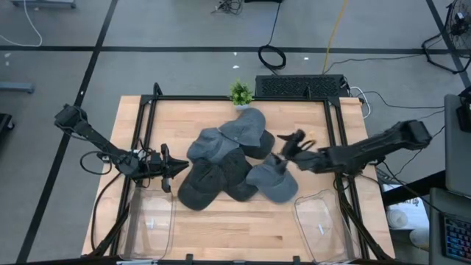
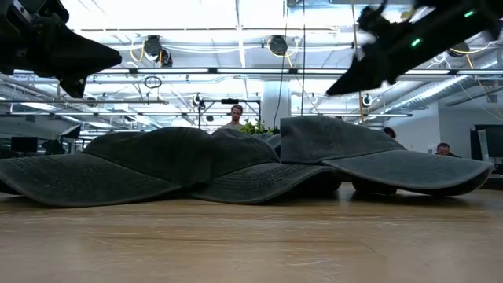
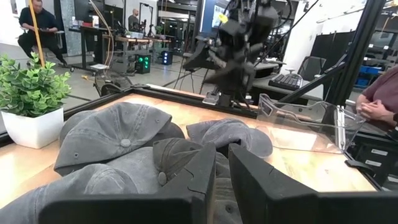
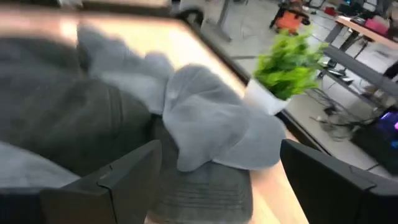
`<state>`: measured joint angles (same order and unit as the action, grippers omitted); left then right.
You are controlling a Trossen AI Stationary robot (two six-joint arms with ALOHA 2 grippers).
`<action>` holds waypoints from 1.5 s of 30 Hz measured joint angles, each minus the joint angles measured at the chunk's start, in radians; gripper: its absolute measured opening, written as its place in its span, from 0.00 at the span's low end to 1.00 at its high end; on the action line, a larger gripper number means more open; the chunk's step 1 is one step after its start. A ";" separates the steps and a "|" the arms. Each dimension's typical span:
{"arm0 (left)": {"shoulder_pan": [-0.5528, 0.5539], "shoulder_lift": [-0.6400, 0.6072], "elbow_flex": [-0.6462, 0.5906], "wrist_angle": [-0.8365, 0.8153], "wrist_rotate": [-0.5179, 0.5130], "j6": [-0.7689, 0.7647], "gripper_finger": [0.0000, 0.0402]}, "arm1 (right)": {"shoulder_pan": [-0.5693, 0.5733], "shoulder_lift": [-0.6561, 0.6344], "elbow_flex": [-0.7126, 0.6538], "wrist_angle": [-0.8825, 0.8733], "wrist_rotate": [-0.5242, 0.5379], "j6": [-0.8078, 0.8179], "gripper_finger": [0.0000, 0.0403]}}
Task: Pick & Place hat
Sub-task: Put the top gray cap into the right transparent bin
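Hats [image 1: 232, 165] lie heaped mid-counter in the high view; right pincer [image 1: 294, 143] hangs spread above the pile's right side, left pincer [image 1: 173, 168] nearly pressed together, empty, at its left edge. Best to pinch one crown only, then lift straight up. Low view: brims overlap, so neighbours may drag. Right wrist view: potted plant [image 4: 283, 65] crowds the far rim; in the high view, clear bins [image 1: 320, 221] near front offer room.

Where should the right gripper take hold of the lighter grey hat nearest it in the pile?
Probably by its brim. The hat lies at the pile's right edge, on the table, and in the low view its brim juts out free. The right gripper, open, hovers just above, so coming down from the right side onto that free edge looks easiest. The left gripper waits, shut, at the pile's left.
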<state>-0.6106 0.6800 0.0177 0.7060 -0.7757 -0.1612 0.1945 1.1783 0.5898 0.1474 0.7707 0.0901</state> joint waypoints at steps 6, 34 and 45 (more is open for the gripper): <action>0.000 0.000 0.000 0.000 0.000 0.000 0.13 | -0.037 0.262 0.141 0.062 -0.109 -0.167 0.79; 0.000 0.000 0.000 0.001 0.000 0.000 0.13 | -0.261 0.492 0.187 0.235 -0.106 -0.498 0.75; 0.000 0.000 0.000 0.001 0.000 0.000 0.13 | -0.287 0.492 0.186 0.206 -0.197 -0.388 0.11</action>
<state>-0.6106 0.6802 0.0177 0.7067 -0.7757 -0.1612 -0.0921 1.6701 0.7763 0.3536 0.5741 -0.2983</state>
